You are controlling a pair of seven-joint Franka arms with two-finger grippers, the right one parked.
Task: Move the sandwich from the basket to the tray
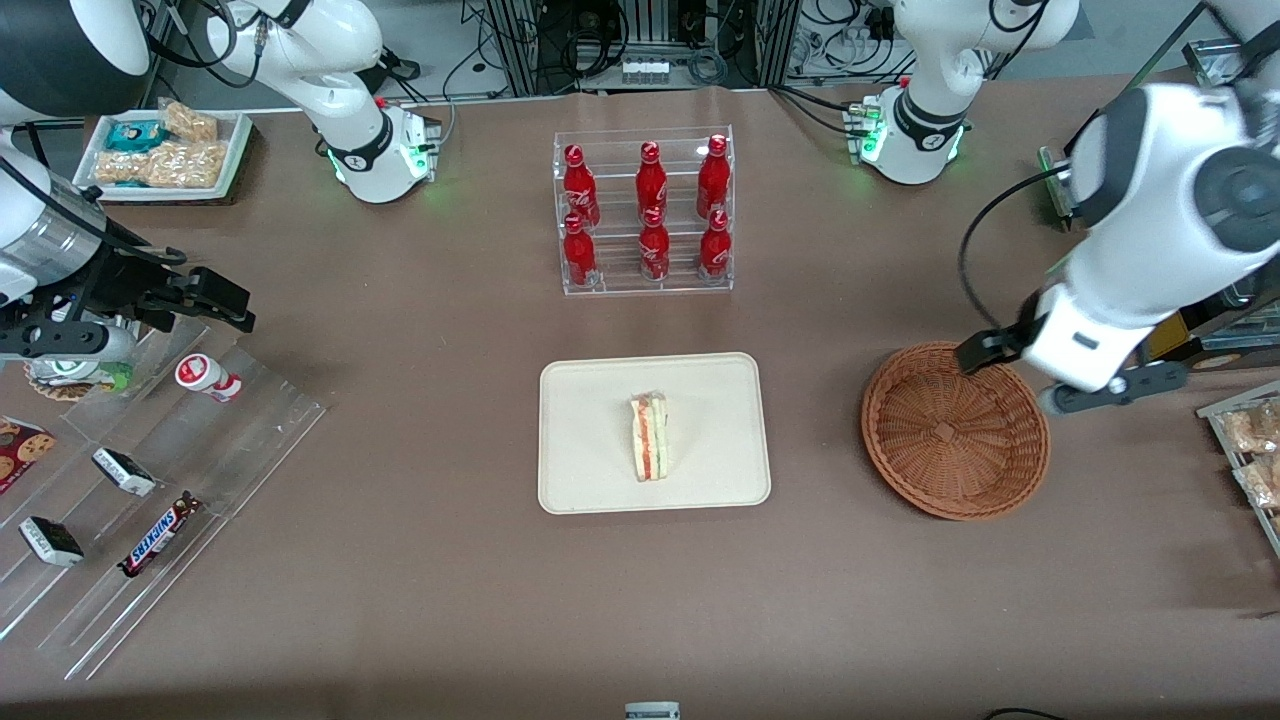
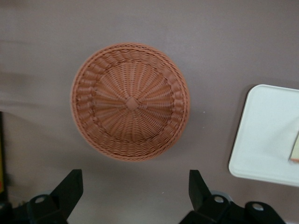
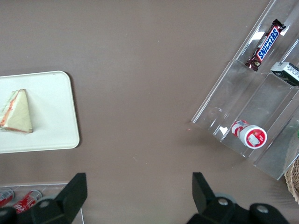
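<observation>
The sandwich [image 1: 650,436] [image 3: 16,112], a pale triangular wedge with an orange-red and green stripe, lies on the cream tray [image 1: 590,400] [image 3: 51,116] in the middle of the table. The reddish-brown wicker basket [image 1: 955,430] [image 2: 131,102] stands beside the tray toward the working arm's end, with nothing in it. My left gripper [image 1: 1008,380] [image 2: 134,176] hovers above the basket's rim, open, nothing between its fingers. The left wrist view also catches the tray's corner [image 2: 271,135] and a sliver of the sandwich [image 2: 296,149].
A clear rack of red bottles [image 1: 645,210] stands farther from the front camera than the tray. Clear stepped shelves with snacks [image 1: 150,480] and a white bin of snacks [image 1: 165,150] sit toward the parked arm's end. Snack packs [image 1: 1250,440] lie near the basket.
</observation>
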